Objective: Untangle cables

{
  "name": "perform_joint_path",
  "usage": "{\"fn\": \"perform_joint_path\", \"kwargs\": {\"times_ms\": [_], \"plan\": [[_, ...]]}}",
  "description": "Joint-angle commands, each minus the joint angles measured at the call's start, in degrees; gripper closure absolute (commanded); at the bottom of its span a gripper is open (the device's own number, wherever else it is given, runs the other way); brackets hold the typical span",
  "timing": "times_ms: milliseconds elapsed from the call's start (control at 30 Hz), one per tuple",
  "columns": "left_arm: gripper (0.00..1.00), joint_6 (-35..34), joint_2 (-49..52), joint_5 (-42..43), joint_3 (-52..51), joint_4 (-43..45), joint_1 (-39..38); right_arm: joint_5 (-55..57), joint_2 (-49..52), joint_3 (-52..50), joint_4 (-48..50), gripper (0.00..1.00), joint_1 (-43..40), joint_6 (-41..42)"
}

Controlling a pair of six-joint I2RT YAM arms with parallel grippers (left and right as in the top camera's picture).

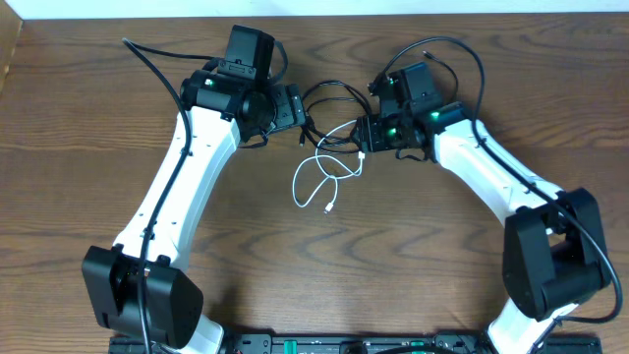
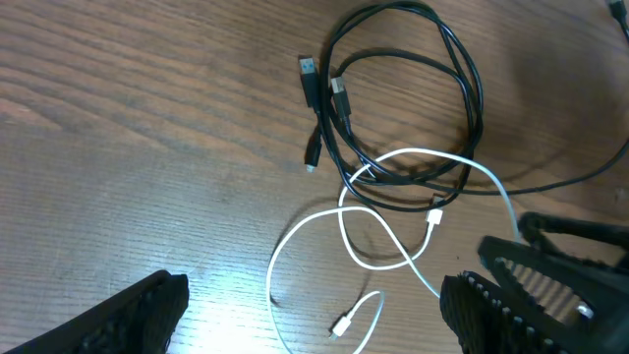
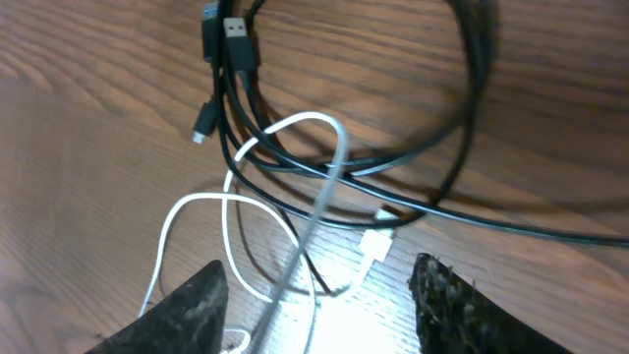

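A: The white cable (image 2: 435, 217) is seen looped through the coiled black cables (image 2: 339, 103), tangled with them.
B: Left gripper (image 2: 314, 290), beside the black cables, is held wide, empty. Right gripper (image 3: 316, 270) is spread; white strand between, ungripped.

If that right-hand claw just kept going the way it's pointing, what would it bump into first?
Most likely the white cable: a strand of it runs between the open jaws of the right gripper. The black cables loop just beyond, though depth is hard to judge.
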Motion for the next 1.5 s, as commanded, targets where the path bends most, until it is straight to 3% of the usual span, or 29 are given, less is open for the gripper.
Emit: {"fn": "perform_joint_path", "kwargs": {"times_ms": [0, 133, 233, 367, 967, 1200, 1367, 1433, 1467], "plan": [[0.13, 0.6, 0.5, -2.5, -1.1, -0.4, 0.2, 0.6, 0.9, 0.1, 1.0, 0.54, 1.7, 0.4], [0.12, 0.5, 0.5, -2.4, -1.5, -0.4, 0.2, 2.4, 0.8, 0.1, 3.7, 0.84, 2.0, 0.3], [0.13, 0.5, 0.5, -2.4, -1.5, -0.3, 0.2, 2.0, -1.0, 1.1, 5.7, 0.99, 1.1, 0.3], [0.13, 0.5, 0.5, -2.4, -1.5, -0.3, 0.2, 1.9, -6.8, 4.8, 4.8, 0.99, -0.1, -3.4], [0.13, 0.5, 0.5, -2.4, -1.5, -0.1, 0.0, 2.0, -30.6, 11.1, 9.1, 0.99, -11.1, -0.7], [0.13, 0.5, 0.9, -2.4, -2.0, 2.8, -2.6, 9.2, -34.0, 11.1, 14.2, 0.99, -11.8, -1.3], [0.13, 0.5, 1.8, -2.4, -2.0, 3.2, -3.2, 9.9, -32.0, 11.1, 9.3, 0.99, -11.8, -3.8], [0.13, 0.5, 2.3, -2.4, -2.0, 3.3, -3.1, 9.9, -29.6, 11.1, 5.4, 0.92, -11.8, -3.8], [0.13, 0.5, 2.5, -2.4, -2.0, 3.4, -3.2, 10.0, -27.2, 11.1, 3.2, 0.79, -11.8, -3.8]]}}
